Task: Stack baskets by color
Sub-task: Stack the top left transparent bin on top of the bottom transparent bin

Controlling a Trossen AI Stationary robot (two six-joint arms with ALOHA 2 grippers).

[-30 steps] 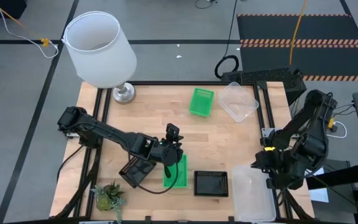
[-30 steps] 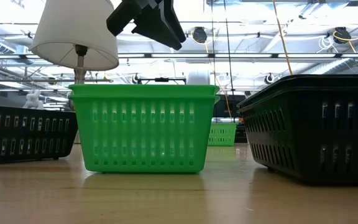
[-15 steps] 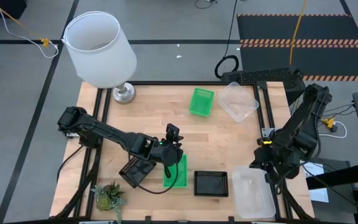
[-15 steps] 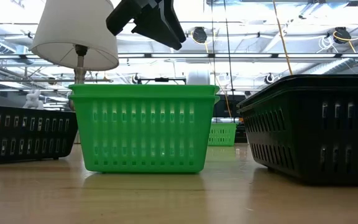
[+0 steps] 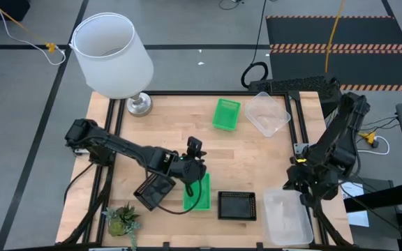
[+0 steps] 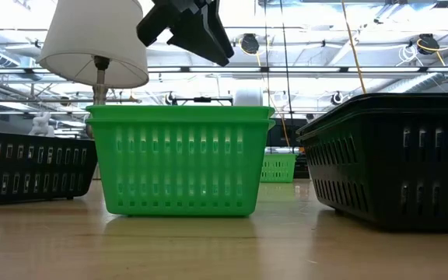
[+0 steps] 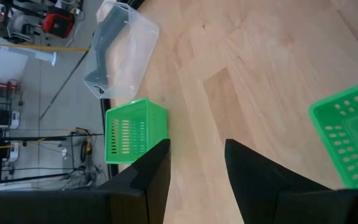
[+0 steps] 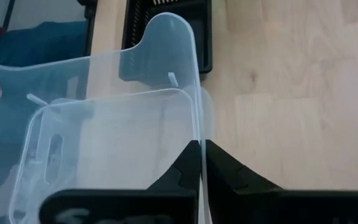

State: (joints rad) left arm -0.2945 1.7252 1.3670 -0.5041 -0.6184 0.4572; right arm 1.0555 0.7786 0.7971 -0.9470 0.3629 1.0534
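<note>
My right gripper is shut on a clear basket at the table's near right corner. My left gripper hangs open and empty above a green basket that stands on its bottom near the front edge; the low view shows the gripper clear above this basket. A black basket stands right of it and another left of it. Toward the far edge rest a second green basket and a second clear basket. My right gripper pinches the thin upper rim of one clear wall between its two fingers. The fingers slant down at it from the table's right side. The basket reaches away in front of the fingers; whether its bottom is on the table I cannot tell.
A white lamp stands at the far left corner and a small potted plant at the near left corner. Bare wood lies in the table's middle. The held clear basket is just inside the table's right edge.
My right arm has sunk and folded in over the near right corner, its fingers staying shut on the clear basket, which has hardly shifted.
</note>
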